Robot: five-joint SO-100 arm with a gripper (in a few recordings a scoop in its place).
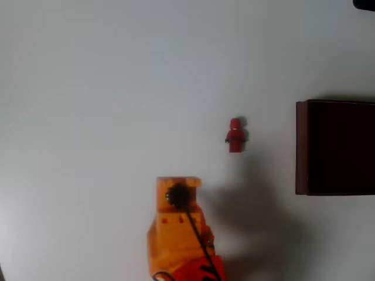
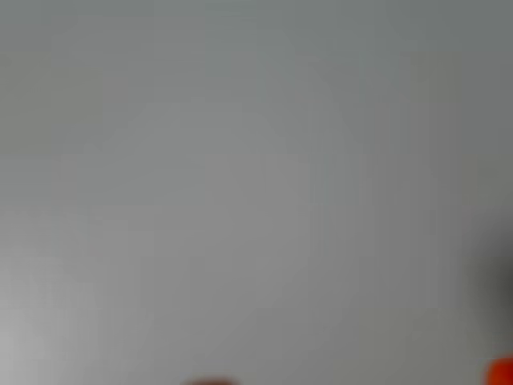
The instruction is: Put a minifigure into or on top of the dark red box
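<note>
In the overhead view the tiny all-red minifigure (image 1: 235, 134) lies on the white table, head toward the top of the picture. The dark red box (image 1: 302, 146) sits at the right edge, its near-black interior open upward and partly cut off by the frame. My orange gripper (image 1: 179, 182) is at the bottom centre, below and left of the minifigure and well apart from it. The arm's body hides its fingers from above. The wrist view is a blur of grey table with an orange sliver (image 2: 501, 373) at the bottom right corner.
White tabletop (image 1: 88, 88) spreads across the left and top. The arm's shadow (image 1: 252, 216) falls between gripper and box. A dark object (image 1: 364, 3) pokes in at the top right corner.
</note>
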